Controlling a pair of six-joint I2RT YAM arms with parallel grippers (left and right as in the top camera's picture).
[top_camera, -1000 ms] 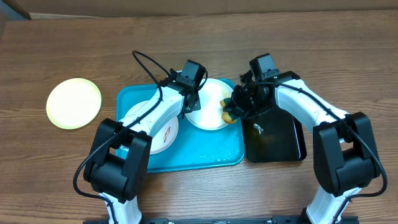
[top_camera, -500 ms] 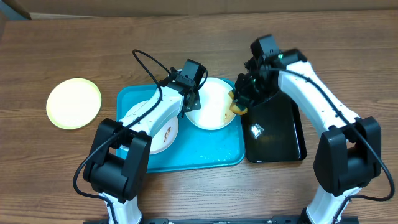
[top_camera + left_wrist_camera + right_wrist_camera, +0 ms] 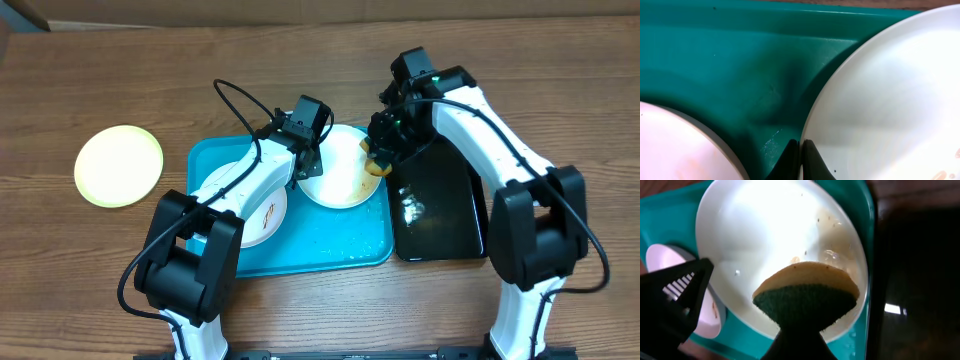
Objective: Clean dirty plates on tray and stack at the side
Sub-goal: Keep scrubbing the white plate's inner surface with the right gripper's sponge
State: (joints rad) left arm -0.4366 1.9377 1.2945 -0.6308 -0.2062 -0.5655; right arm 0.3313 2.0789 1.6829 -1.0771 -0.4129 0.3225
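Note:
A turquoise tray (image 3: pixel 340 245) holds two white plates. The right plate (image 3: pixel 338 175) has brown smears near its right rim; it also shows in the right wrist view (image 3: pixel 775 235) and the left wrist view (image 3: pixel 890 100). My left gripper (image 3: pixel 308 165) is shut on this plate's left rim (image 3: pixel 801 155). The left plate (image 3: pixel 265 215) is partly hidden under my left arm and has red smears. My right gripper (image 3: pixel 378 160) is shut on a yellow and green sponge (image 3: pixel 806 297) held over the plate's right edge. A plate with a yellow-green rim (image 3: pixel 118 165) lies on the table at the left.
A glossy black tray (image 3: pixel 440 215) lies right of the turquoise tray, with wet glints on it. My right arm reaches across its far end. Bare wooden table surrounds both trays.
My right gripper lifted the sponge from the plate's right edge toward the black tray, then came back over the plate's upper right rim. The left gripper stayed clamped on the plate.

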